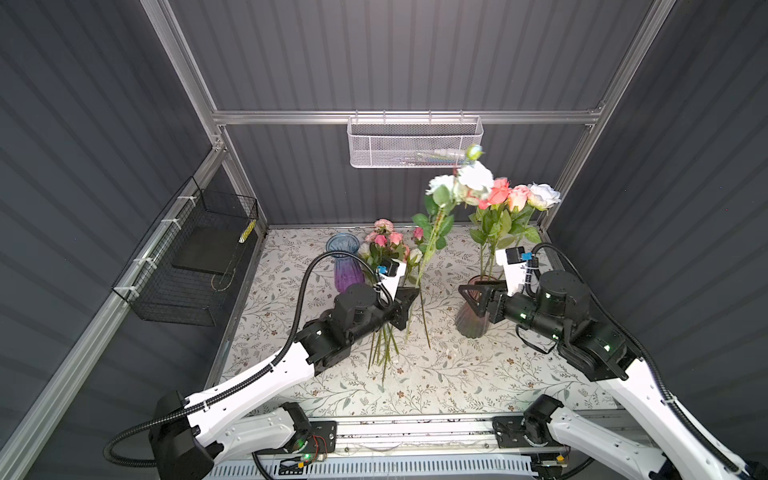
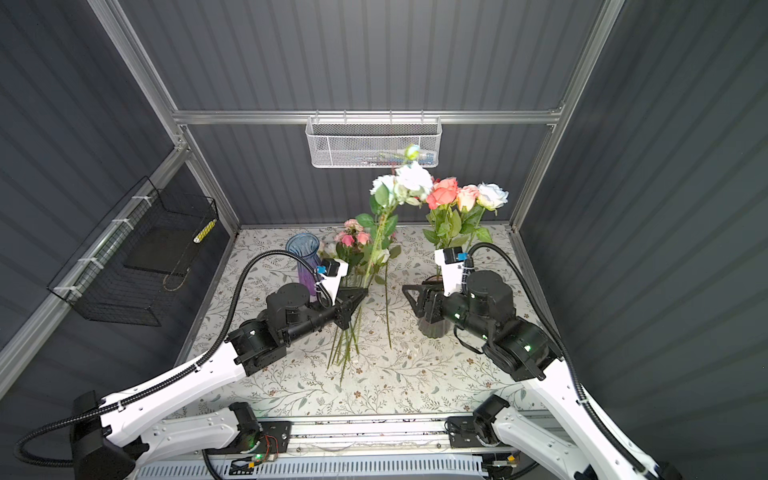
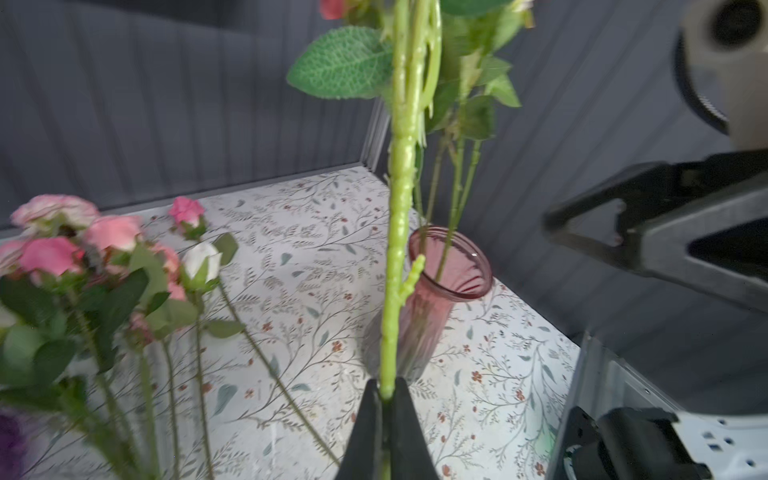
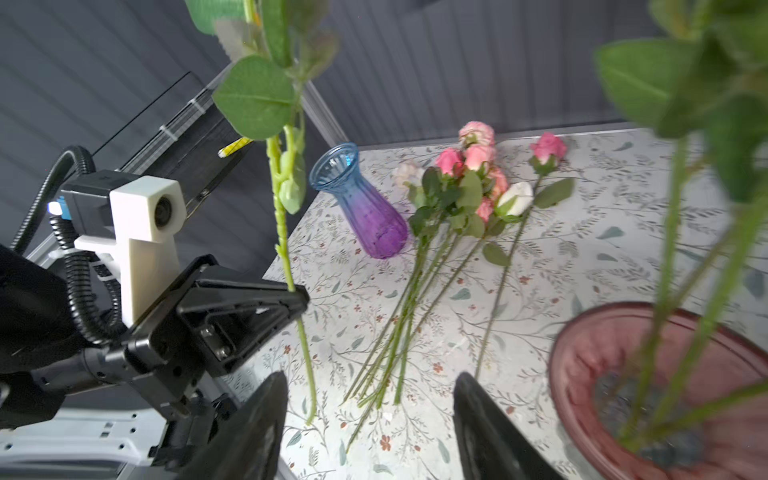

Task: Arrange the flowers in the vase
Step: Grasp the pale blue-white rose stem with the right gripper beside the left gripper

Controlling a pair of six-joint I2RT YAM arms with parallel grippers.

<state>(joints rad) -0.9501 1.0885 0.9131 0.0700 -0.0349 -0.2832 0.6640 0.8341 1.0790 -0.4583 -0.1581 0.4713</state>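
My left gripper is shut on the green stem of a white-bloomed flower, held upright above the table. The stem's lower end hangs below the fingers. A pink glass vase stands at the right with coral, pink and white flowers in it. My right gripper is open and empty beside the vase's rim, facing the left gripper. More pink and white flowers lie in a bunch on the table.
An empty blue-to-purple glass vase stands at the back left, next to the lying bunch. A white mesh basket hangs on the back wall. A black wire basket hangs on the left wall.
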